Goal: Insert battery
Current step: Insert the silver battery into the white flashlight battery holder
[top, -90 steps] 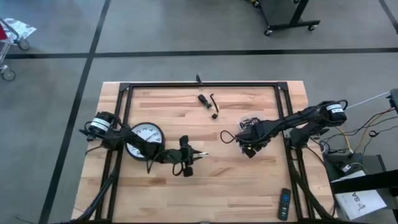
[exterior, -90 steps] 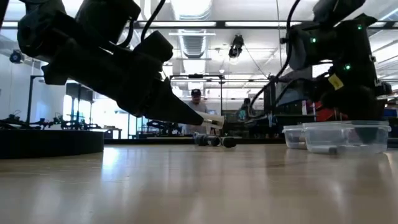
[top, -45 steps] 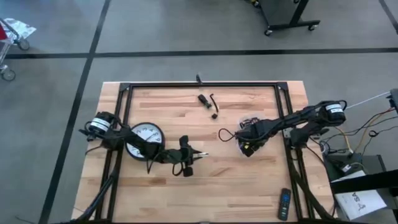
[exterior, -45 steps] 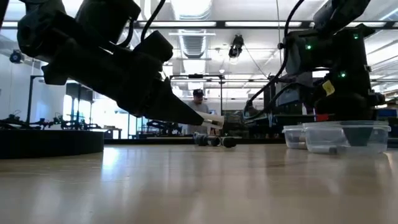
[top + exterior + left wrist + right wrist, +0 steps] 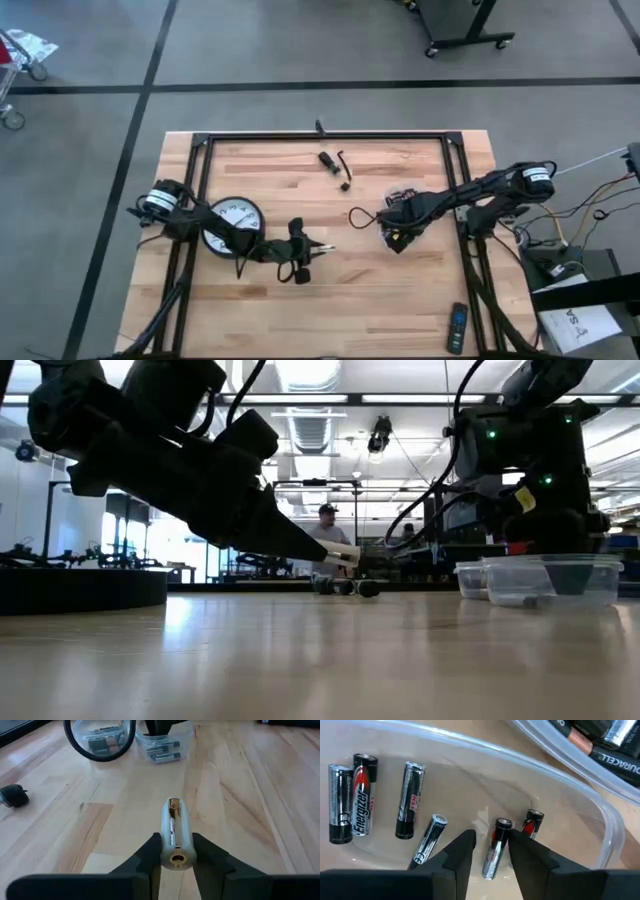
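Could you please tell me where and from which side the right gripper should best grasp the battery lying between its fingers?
Probably across its mid-body, from above: the battery lies flat in the clear container, and the right gripper already straddles it with jaws open.

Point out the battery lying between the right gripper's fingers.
The battery beside the red-ended one, in the clear tub; the right gripper straddles it, others lie aside.

We see a wall clock (image 5: 232, 222) on the bench (image 5: 380, 290), a remote (image 5: 456, 328) far off it, near the bench's corner.
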`<state>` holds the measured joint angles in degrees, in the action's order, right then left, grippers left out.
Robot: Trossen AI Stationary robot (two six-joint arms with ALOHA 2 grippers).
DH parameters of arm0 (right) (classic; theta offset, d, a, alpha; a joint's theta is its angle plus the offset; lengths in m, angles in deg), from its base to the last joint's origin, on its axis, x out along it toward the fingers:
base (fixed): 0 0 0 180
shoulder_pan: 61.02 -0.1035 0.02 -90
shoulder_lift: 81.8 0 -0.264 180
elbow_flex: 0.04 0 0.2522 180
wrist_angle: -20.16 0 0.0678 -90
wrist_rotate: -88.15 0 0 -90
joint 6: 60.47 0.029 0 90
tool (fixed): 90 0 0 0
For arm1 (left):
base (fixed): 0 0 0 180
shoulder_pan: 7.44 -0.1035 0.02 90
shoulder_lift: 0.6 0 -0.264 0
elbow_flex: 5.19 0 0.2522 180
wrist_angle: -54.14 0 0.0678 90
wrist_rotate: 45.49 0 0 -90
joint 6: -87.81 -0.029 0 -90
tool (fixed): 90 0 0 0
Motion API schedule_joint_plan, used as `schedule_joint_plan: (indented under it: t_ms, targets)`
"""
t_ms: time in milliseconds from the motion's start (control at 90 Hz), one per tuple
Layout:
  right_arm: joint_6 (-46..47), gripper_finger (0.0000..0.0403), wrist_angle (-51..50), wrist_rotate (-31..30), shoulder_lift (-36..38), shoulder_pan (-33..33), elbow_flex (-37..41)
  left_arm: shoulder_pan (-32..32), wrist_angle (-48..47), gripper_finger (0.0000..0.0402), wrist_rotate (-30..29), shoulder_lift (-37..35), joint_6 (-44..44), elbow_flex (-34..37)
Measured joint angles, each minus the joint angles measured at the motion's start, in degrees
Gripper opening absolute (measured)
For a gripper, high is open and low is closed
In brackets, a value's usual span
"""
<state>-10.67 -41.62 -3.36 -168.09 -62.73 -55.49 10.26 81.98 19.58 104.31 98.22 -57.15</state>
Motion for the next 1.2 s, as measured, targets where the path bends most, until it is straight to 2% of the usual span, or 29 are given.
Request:
schedule_joint_plan:
  t_ms: [189,444,756,900,1067,1200]
  targets:
    - [-4.12,0.0073,2.75,-0.63,-0.31,-0.01,-0.01,0.0,0.0,0.0074,0.0,0.01,0.03,0.0]
    - [-8.42,0.001,3.56,-3.46,-0.09,-0.04,-0.33,0.0,0.0,0.0074,0.02,0.01,0.87,0.0]
    - [-9.6,0.0004,3.66,-3.28,6.13,-2.53,-3.78,-0.05,-0.43,0.0074,0.03,0.01,0.5,0.06]
    - [-10.38,0.0004,5.23,-6.11,8.17,-4.59,-5.59,-0.11,-2.01,0.0075,0.02,0.01,0.42,0.09]
    - [-16.42,0.0003,18.63,-7.55,7.66,-7.5,-5.64,-0.11,-4.2,0.0075,0.0,0.01,0.6,0.11]
    - [-24.38,0.0003,36.31,-7.59,4.72,-8.72,-5.57,-0.11,-5.75,0.0075,0.02,0.01,0.89,0.11]
